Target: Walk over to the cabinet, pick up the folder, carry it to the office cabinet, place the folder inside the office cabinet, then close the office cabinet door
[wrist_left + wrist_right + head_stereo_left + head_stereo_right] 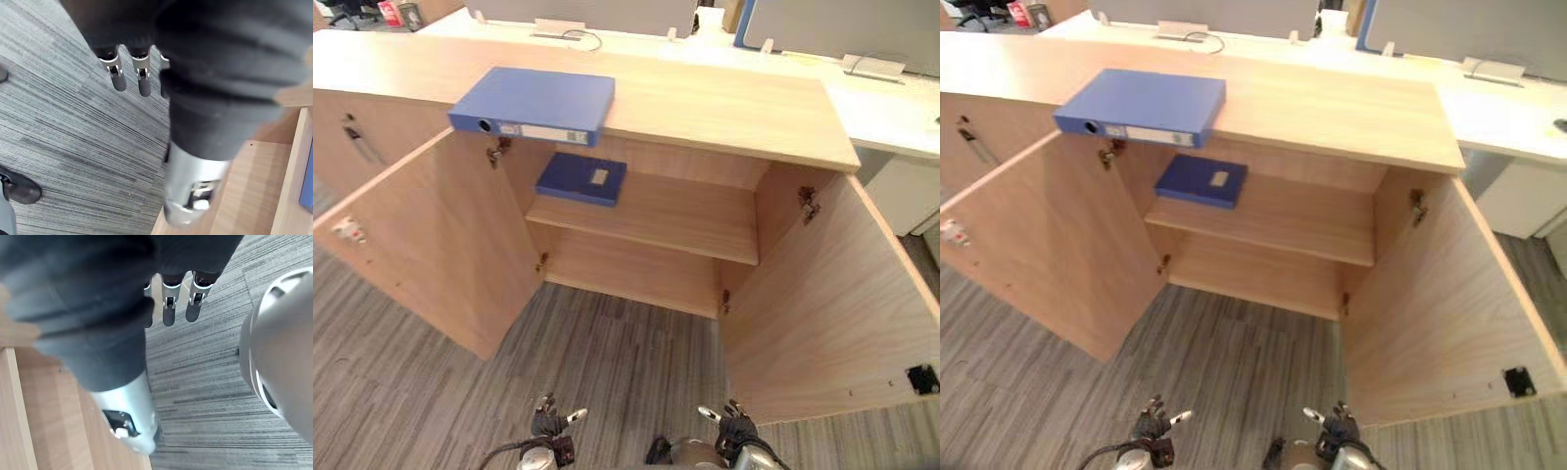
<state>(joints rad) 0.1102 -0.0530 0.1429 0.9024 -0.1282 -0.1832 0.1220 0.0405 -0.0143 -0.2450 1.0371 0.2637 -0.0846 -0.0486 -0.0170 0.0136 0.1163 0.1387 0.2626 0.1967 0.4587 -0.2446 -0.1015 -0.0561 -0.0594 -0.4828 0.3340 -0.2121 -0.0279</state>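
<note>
Approach to the pick-up: the blue folder (533,104) lies flat on the cabinet top (724,103) at 11 o'clock in the head view, its spine edge overhanging the open left door (431,235). The left hand (548,423) and right hand (736,427) hang low at 6 o'clock, fingers straight and slack, holding nothing. A sound grasp probably means stepping closer between the open doors and taking the overhanging edge, not the darker binder (581,177) on the shelf (675,211) below.
</note>
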